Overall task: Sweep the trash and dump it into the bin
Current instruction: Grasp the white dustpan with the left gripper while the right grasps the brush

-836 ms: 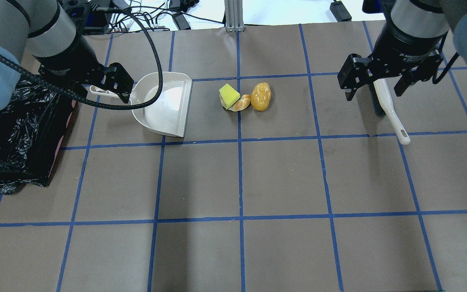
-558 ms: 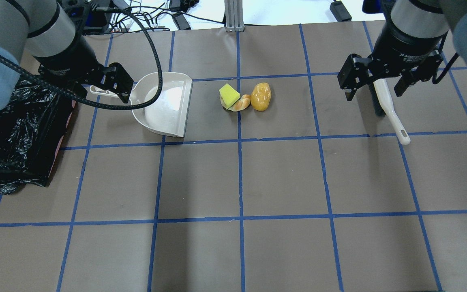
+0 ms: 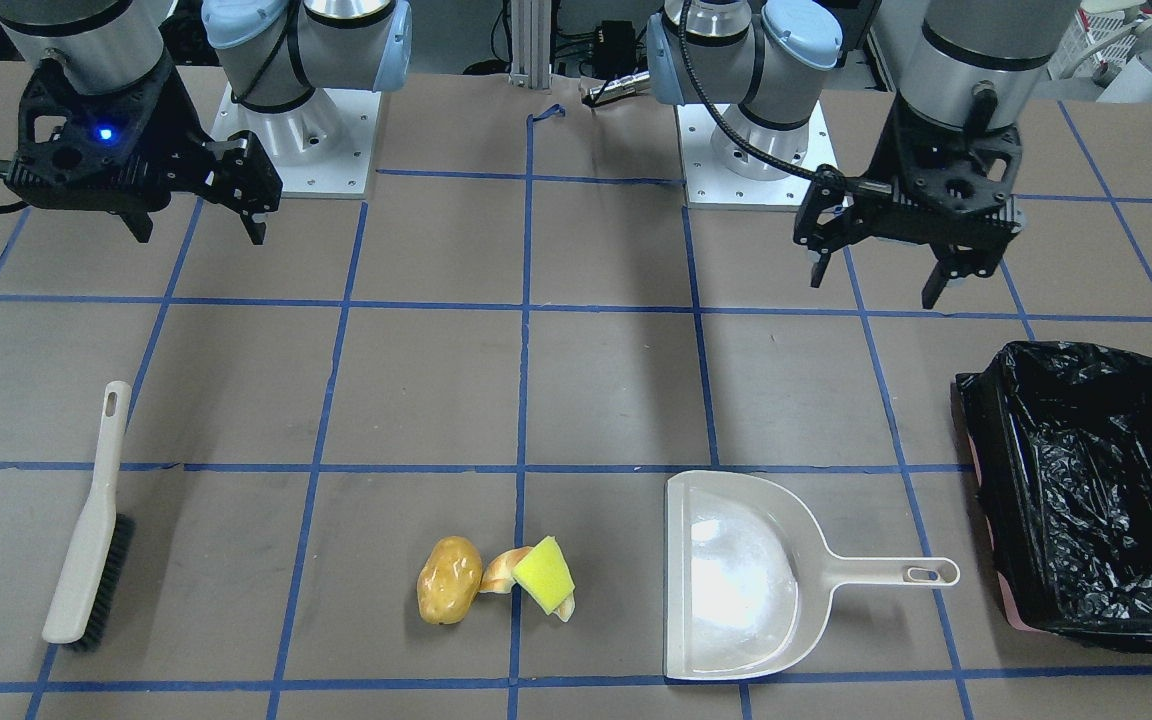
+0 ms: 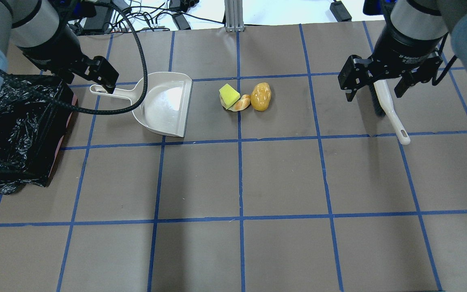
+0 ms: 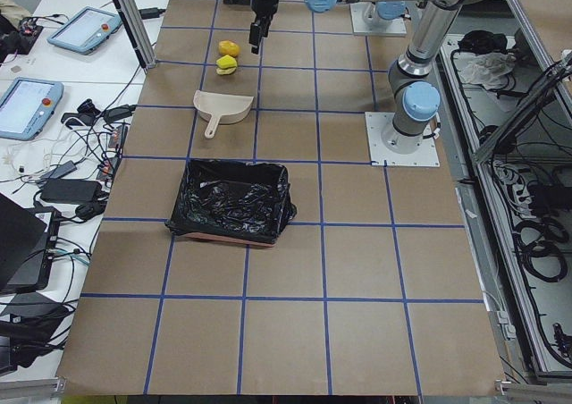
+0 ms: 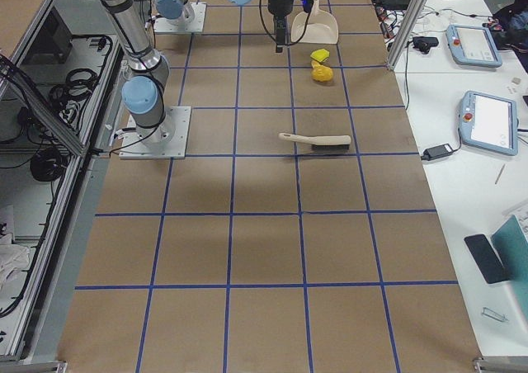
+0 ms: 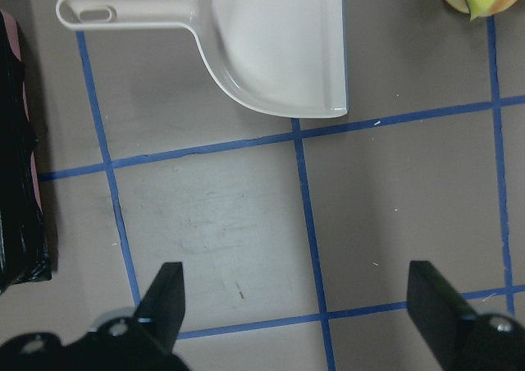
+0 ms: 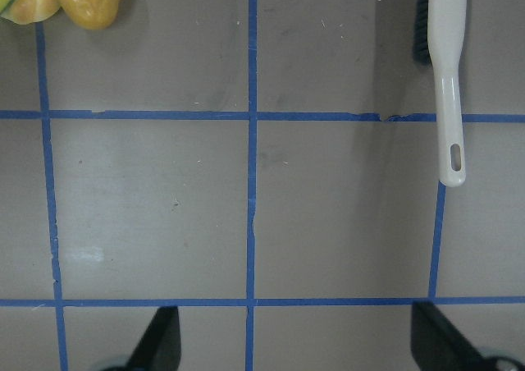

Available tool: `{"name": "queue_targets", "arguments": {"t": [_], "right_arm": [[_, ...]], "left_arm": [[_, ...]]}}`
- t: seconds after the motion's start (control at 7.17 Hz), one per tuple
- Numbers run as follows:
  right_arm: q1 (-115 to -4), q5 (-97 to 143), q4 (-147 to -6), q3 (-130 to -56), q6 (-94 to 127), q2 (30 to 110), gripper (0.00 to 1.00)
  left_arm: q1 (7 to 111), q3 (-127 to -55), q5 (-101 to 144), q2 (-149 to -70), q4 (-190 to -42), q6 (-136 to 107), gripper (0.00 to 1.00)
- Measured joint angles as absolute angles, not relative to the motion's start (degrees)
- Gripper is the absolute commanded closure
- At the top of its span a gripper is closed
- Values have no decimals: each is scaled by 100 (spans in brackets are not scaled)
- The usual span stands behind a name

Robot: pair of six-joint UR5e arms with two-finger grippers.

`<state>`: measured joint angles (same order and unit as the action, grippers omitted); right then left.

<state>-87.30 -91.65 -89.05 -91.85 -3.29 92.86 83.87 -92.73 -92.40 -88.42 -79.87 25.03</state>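
Note:
The trash lies together on the table: a yellow-brown potato, a tan croissant piece and a yellow sponge wedge. It also shows in the front view, with the potato beside the sponge. The bin, lined with a black bag, stands at the left edge. My left gripper is open and empty, raised near the dustpan handle. My right gripper is open and empty, raised over the brush.
A cream dustpan lies flat between the bin and the trash, its open mouth toward the trash. A cream brush with dark bristles lies to the right of the trash. Blue tape lines grid the brown table.
My left arm has moved slightly to the left, uncovering the dustpan handle and more of the bin. The right arm has hardly moved. Both grippers stay open.

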Motion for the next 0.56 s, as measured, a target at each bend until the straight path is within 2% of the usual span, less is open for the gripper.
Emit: {"name": "queue_targets", "arguments": {"t": [0.28, 0.56], "right_arm": [[-8145, -9164, -8878, -9317, -461, 9276, 0], [-7500, -9254, -9294, -9726, -1135, 9143, 0]], "left_arm": [[7700, -9283, -9269, -9090, -7874, 4293, 4], [7509, -9246, -9279, -9618, -7389, 6310, 5]]}}
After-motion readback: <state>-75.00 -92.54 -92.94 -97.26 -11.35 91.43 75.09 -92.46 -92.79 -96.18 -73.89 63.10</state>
